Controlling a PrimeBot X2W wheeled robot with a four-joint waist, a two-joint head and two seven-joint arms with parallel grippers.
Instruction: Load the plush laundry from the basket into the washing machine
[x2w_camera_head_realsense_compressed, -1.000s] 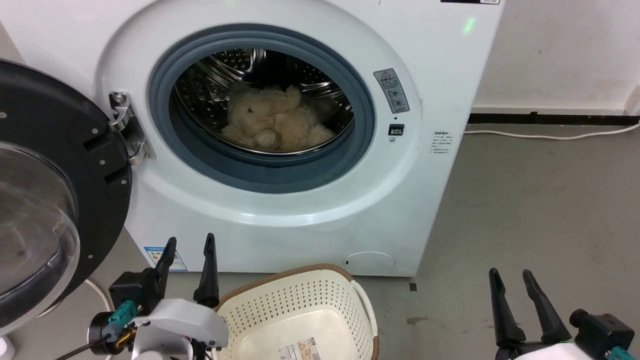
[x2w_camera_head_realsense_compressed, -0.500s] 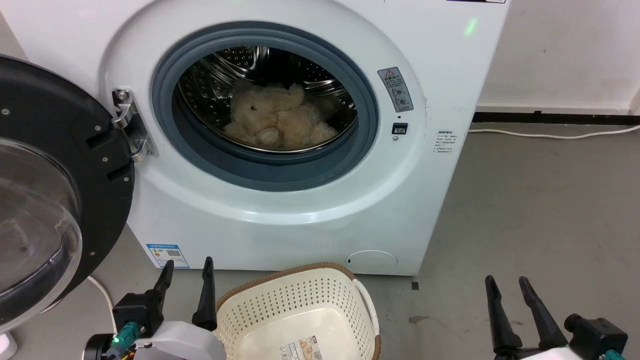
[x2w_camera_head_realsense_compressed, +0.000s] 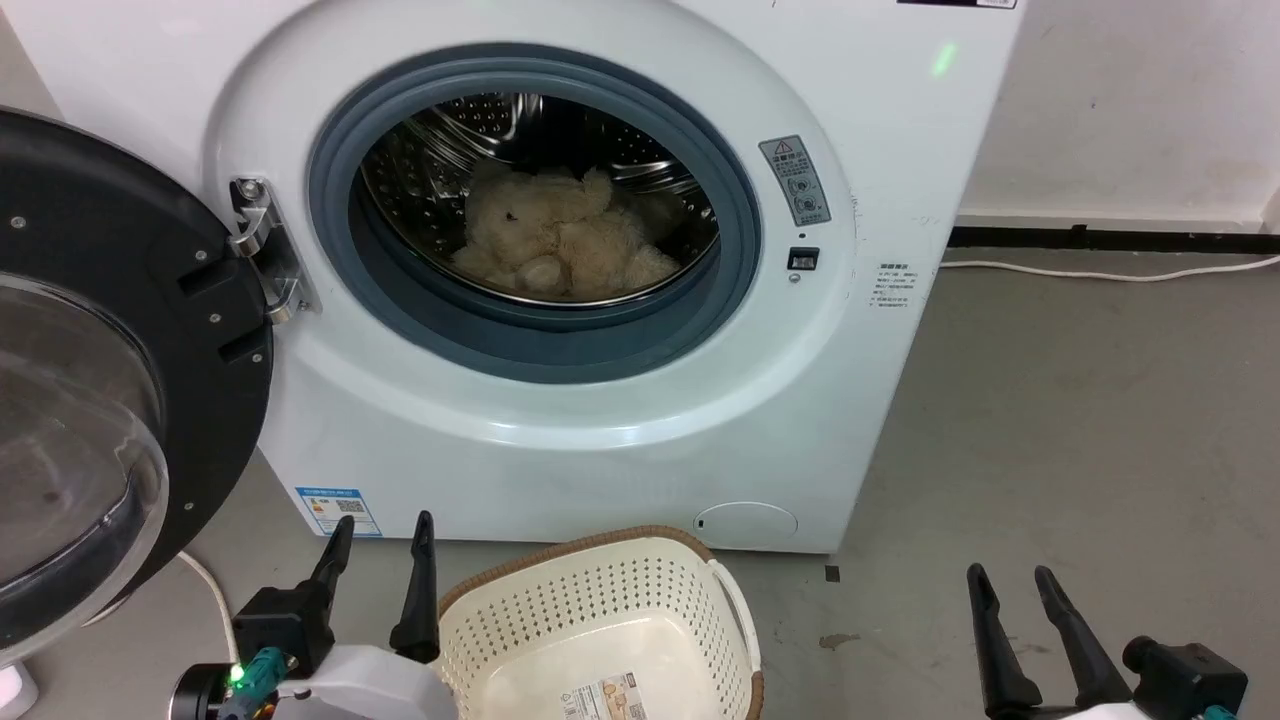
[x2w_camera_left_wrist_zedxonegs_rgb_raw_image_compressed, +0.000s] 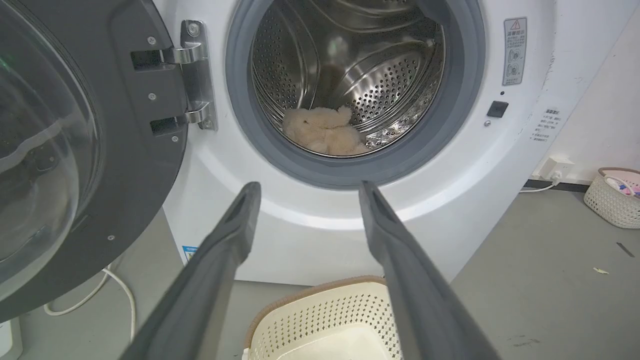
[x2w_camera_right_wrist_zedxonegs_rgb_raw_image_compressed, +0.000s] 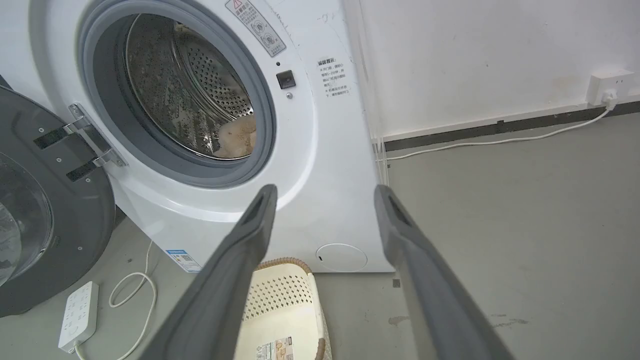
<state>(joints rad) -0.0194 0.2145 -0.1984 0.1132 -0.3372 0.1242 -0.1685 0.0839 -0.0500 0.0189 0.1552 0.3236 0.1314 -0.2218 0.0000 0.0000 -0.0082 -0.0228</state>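
The plush laundry (x2w_camera_head_realsense_compressed: 555, 240) lies inside the drum of the washing machine (x2w_camera_head_realsense_compressed: 600, 430), slumped toward the front lip, and the basket (x2w_camera_head_realsense_compressed: 600, 590) on the floor below the port holds nothing but its floor sticker (x2w_camera_head_realsense_compressed: 615, 697). The left gripper (x2w_camera_head_realsense_compressed: 385, 520) and the right gripper (x2w_camera_head_realsense_compressed: 1009, 572) hover low, fingers spread apart and holding nothing. The loading looks done. The risk I see is a furry limb catching in the grey seal if the door (x2w_camera_head_realsense_compressed: 110, 250) swings shut, or the left arm knocking the basket just beside it. The warning sticker (x2w_camera_head_realsense_compressed: 797, 180) shows a triangle. The blue-edged label (x2w_camera_head_realsense_compressed: 338, 508) carries a code square. All the print is too small to read.
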